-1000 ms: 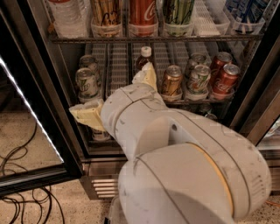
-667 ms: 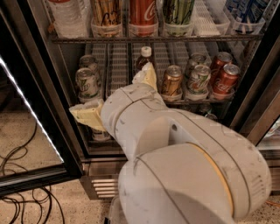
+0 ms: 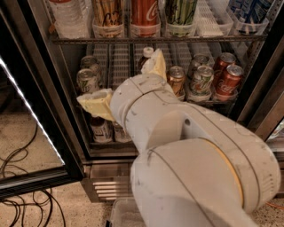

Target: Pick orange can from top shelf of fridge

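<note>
The orange can stands upright toward the left end of the top shelf — gold-orange with dark script lettering, its top out of view. The shelf is a dark wire rack with white dividers inside the fridge, whose door is open. The gripper hangs below the shelf — fingers spread.

The gripper has risen a little and shifted to the right in front of the middle rack, with its fingers spread wide. The upper finger now reaches level with the white cap of the dark bottle, whose neck stood clear above it a second ago. The lower finger now comes up to the foot of the green-and-white can, and more of the labelled bottle shows beneath it.
</note>
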### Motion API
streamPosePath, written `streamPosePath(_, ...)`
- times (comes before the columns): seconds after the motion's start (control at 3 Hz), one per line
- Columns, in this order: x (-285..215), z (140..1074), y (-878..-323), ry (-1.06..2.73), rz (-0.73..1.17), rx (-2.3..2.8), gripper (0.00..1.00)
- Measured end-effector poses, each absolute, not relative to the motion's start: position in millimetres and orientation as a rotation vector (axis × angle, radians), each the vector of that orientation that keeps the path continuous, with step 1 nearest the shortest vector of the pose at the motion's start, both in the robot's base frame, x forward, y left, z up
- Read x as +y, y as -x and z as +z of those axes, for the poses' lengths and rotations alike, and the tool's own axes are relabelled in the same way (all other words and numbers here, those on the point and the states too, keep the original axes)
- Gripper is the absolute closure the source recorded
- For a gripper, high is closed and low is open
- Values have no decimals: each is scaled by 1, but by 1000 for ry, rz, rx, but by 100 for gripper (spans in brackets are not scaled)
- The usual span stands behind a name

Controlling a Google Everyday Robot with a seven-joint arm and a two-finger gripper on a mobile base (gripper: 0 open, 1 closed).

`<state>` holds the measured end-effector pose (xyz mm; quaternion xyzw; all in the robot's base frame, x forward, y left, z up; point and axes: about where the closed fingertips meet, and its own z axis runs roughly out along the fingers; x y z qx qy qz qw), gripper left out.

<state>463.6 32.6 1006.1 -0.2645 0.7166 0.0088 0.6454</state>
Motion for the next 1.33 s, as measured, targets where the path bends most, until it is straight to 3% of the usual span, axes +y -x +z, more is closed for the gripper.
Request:
streamPosePath(0.67,16,1040,-487,596,-11,1488,0)
streamPosePath(1.33,37,1045,-496,658,20,1446,0)
